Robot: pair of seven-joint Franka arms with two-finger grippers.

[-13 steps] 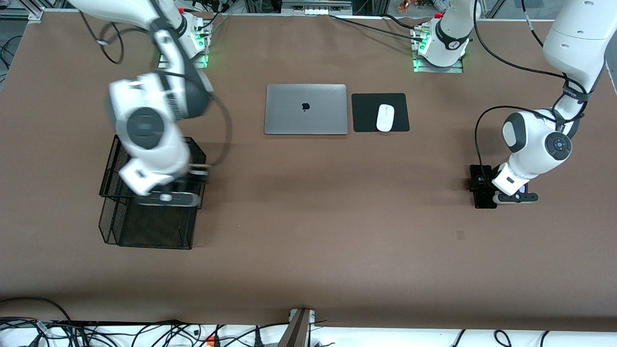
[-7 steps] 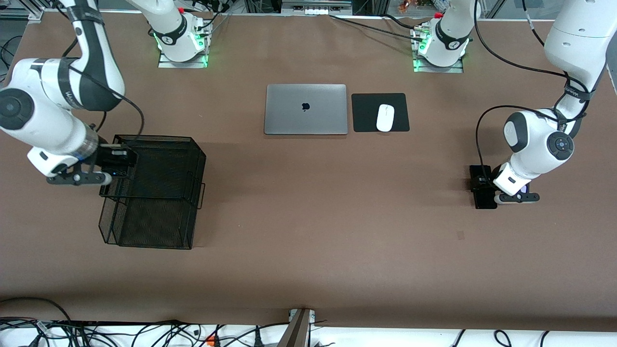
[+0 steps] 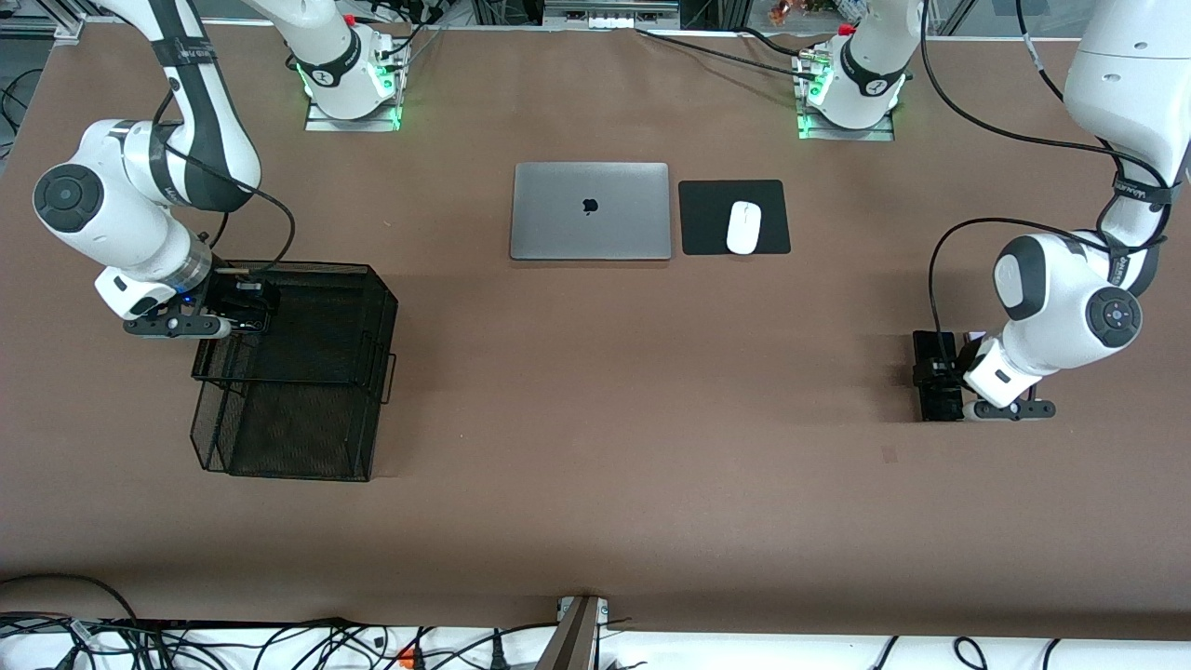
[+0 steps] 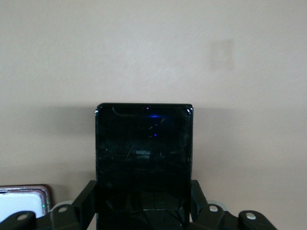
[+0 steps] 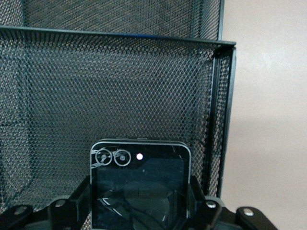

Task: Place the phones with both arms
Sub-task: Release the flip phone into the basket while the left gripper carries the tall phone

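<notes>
From my remote station I see a wide brown table (image 3: 595,447), its surface matte with a faint darker patch toward the left arm's end. Cables trail along the white strip at the edge nearest the front camera, and both arm bases glow green along the top of the front view.

Going across the front view from its left edge, the right gripper (image 3: 244,307) is over the rim of a black wire-mesh basket (image 3: 298,409) at the right arm's end of the table. Its fingers are clamped on a small squarish black phone (image 5: 140,189); the right wrist view shows the phone's two camera rings and a flash dot at the end pointing away from the gripper, toward the mesh wall. I see nothing lying in the basket.

Mid-table, a closed grey laptop (image 3: 590,211) lies beside a black mouse pad (image 3: 734,217) carrying a white mouse (image 3: 743,227).

At the left arm's end, the left gripper (image 3: 942,377) is down by the table with its fingers closed on a long slim black phone (image 4: 144,158). The phone's long axis runs straight out from the gripper, parallel to the tabletop. A pale pink-white phone (image 4: 21,203) lies just beside it.
</notes>
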